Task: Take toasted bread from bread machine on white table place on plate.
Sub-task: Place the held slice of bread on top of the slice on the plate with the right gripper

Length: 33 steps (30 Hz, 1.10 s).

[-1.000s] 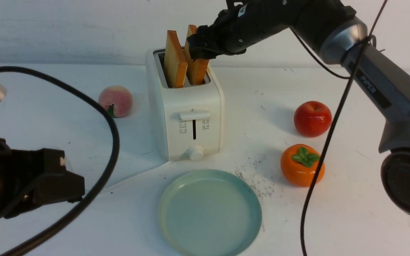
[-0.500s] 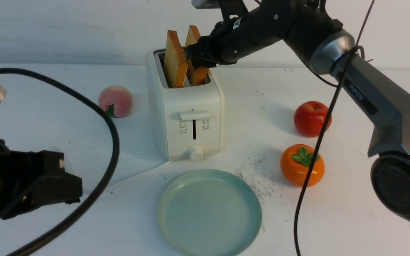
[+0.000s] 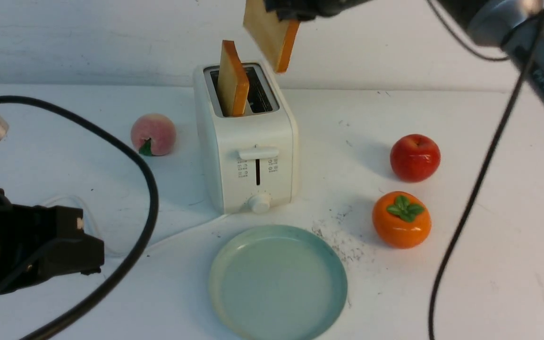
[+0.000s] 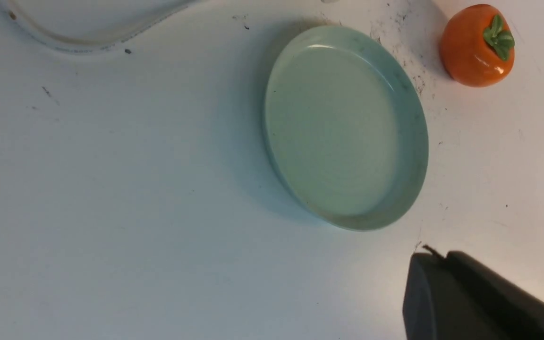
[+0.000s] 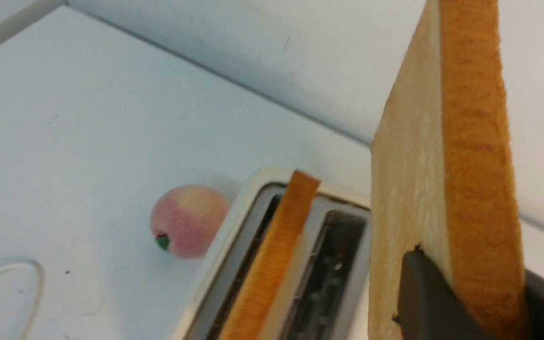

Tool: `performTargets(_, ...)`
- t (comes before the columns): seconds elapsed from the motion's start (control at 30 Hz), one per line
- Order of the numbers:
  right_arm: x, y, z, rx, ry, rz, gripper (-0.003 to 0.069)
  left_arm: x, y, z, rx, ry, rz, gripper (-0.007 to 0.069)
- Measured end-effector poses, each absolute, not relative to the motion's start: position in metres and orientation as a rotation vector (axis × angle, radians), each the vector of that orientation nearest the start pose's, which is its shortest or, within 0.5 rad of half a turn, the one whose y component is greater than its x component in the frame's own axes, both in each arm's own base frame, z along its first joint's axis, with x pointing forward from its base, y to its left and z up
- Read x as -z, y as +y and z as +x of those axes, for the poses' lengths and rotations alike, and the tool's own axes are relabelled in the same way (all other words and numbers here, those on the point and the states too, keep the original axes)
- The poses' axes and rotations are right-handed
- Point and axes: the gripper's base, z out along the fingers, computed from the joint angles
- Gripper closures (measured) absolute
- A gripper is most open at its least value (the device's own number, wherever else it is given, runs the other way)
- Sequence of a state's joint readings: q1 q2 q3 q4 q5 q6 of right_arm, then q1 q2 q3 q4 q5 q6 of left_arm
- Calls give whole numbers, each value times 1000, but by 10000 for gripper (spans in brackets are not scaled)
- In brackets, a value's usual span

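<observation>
The cream-white bread machine stands on the white table. One toasted bread slice stands upright in its left slot; the right slot is empty. My right gripper is shut on the other slice and holds it in the air above the toaster. In the right wrist view the gripper clamps that slice above the toaster. The empty pale blue-green plate lies in front of the toaster. My left gripper is shut and empty, raised over the table, left of the plate.
A peach lies left of the toaster. A red apple and an orange persimmon lie to its right. The toaster's white cord loops at the left. Black arm cables hang across both sides.
My right gripper has risen with the right-slot slice, pulling it fully out of the toaster into the air. The left arm has barely moved.
</observation>
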State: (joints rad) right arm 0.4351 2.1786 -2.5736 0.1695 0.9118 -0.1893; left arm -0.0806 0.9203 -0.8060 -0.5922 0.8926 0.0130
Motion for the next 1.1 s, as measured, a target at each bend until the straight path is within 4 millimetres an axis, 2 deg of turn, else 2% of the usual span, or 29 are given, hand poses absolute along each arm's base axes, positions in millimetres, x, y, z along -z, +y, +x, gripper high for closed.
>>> performTargets(0.03, -437, 214, 433, -340, 1915, -604, 545, -326, -53, 163, 755, 2420, -155, 610)
performTargets(0.07, -457, 202, 419, -267, 1903, -611, 545, -326, -53, 163, 754, 2420, -155, 609)
performTargets(0.1, -458, 200, 417, -249, 1910, -615, 545, -326, -53, 163, 754, 2420, -155, 608)
performTargets(0.13, -472, 190, 404, -187, 1921, -620, 545, -326, -53, 163, 754, 2420, -155, 608)
performTargets(0.23, -491, 169, 378, -68, 2004, -614, 545, -326, -53, 163, 754, 2419, -155, 608)
performTargets(0.4, -496, 151, 365, 48, 2075, -558, 545, -326, -53, 163, 753, 2419, -155, 608)
performTargets(0.53, -490, 147, 359, 26, 2140, -520, 545, -326, -53, 163, 752, 2417, -156, 608)
performTargets(0.57, -479, 146, 353, -12, 2205, -517, 545, -326, -53, 163, 752, 2417, -156, 608)
performTargets(0.6, -477, 146, 353, -11, 2212, -519, 545, -325, -53, 163, 752, 2418, -157, 608)
performTargets(0.67, -451, 150, 340, -139, 2347, -528, 545, -324, -53, 163, 752, 2424, -159, 607)
performTargets(0.7, -448, 151, 338, -152, 2360, -530, 545, -324, -53, 163, 751, 2424, -158, 607)
performTargets(0.8, -385, 168, 318, -415, 2600, -636, 545, -323, -53, 163, 751, 2423, -160, 607)
performTargets(0.87, -349, 180, 309, -548, 2686, -739, 545, -323, -53, 163, 751, 2422, -160, 605)
performTargets(0.9, -345, 181, 308, -564, 2693, -749, 545, -323, -53, 163, 751, 2422, -160, 605)
performTargets(0.93, -315, 191, 302, -700, 2724, -811, 545, -323, -53, 163, 751, 2424, -159, 603)
performTargets(0.97, -304, 193, 300, -742, 2736, -820, 545, -323, -53, 163, 752, 2425, -159, 602)
performTargets(1.03, -285, 198, 297, -852, 2721, -842, 545, -323, -53, 163, 752, 2425, -159, 599)
performTargets(1.1, -276, 201, 296, -911, 2699, -855, 545, -323, -53, 162, 752, 2426, -159, 597)
